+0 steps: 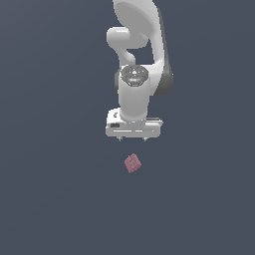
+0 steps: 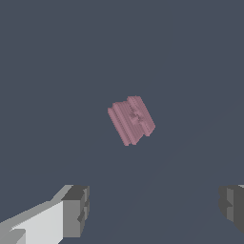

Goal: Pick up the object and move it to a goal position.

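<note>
The object [image 1: 132,163] is a small dusty-pink block with a ridged surface, lying on the dark grey floor. In the wrist view the object [image 2: 131,119] sits turned at an angle, well clear of both fingers. My gripper [image 1: 132,139] hangs above it on the white arm, pointing down, its short fingertips spread wide. Nothing is between the fingers [image 2: 75,211], which stand far apart at either side of the wrist view. The gripper [image 2: 152,209] is open and not touching the block.
A plain dark grey surface [image 1: 60,199] stretches all around the block. The white arm [image 1: 139,45] rises behind the gripper toward the exterior view's upper edge.
</note>
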